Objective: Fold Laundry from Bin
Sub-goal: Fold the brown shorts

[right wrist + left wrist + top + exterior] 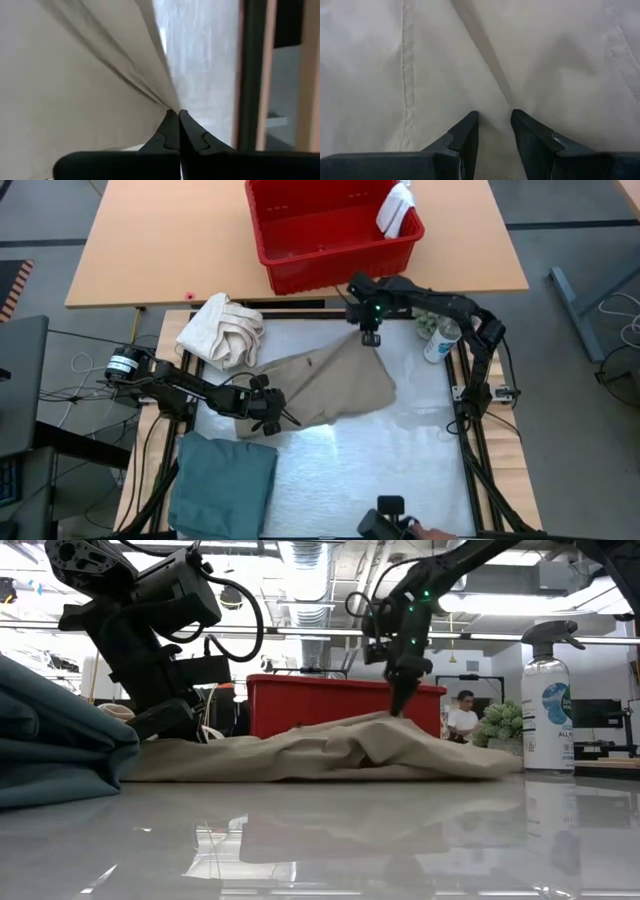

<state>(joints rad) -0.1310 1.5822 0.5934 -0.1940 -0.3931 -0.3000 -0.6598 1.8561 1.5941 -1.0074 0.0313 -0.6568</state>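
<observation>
Khaki trousers [335, 385] spread mid-counter [400, 470], near red bin [330, 230]. Right tool [370, 338] pinched closed on far trouser edge. Left tool [268, 415] partly open, pressed on near edge, fabric nearly flat under fingers.

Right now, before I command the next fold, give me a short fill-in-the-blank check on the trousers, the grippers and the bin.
1. The right gripper is ____ on an edge of the tan trousers.
2. The folded teal garment lies nearest the ____ gripper.
3. A white cloth hangs over a corner of the ____ bin.

Missing words: shut; left; red
</observation>
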